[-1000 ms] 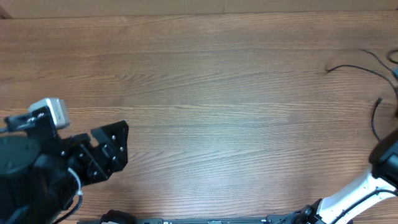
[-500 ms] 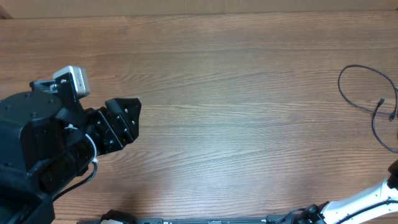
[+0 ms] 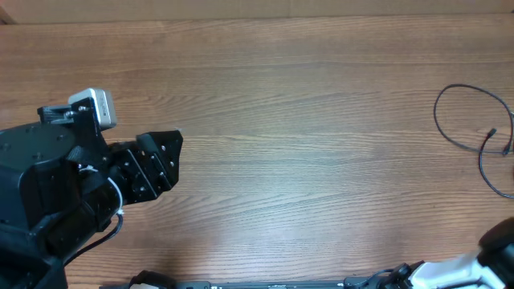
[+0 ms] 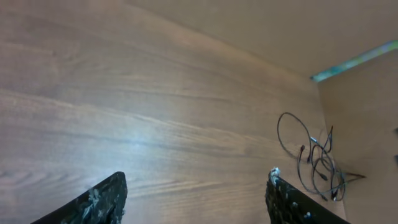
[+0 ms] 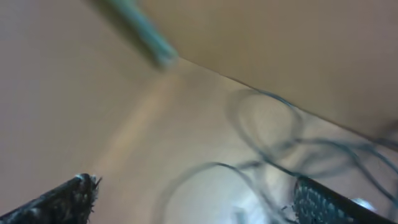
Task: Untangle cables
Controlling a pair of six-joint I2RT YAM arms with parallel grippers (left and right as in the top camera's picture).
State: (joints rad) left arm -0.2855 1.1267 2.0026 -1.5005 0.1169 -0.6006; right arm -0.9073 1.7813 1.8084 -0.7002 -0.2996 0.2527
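Right arm raised toward near-right corner | cables at far-right edge of surface, strung along it | right gripper nearer, spread apart | left gripper spread apart, well away

The wood-grain table carries thin black cables lying in loose loops near its right edge.

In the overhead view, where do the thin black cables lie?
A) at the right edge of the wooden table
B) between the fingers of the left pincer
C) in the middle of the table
A: the thin black cables loop at the right edge of the brown wooden table, far from the open, empty left pincer.
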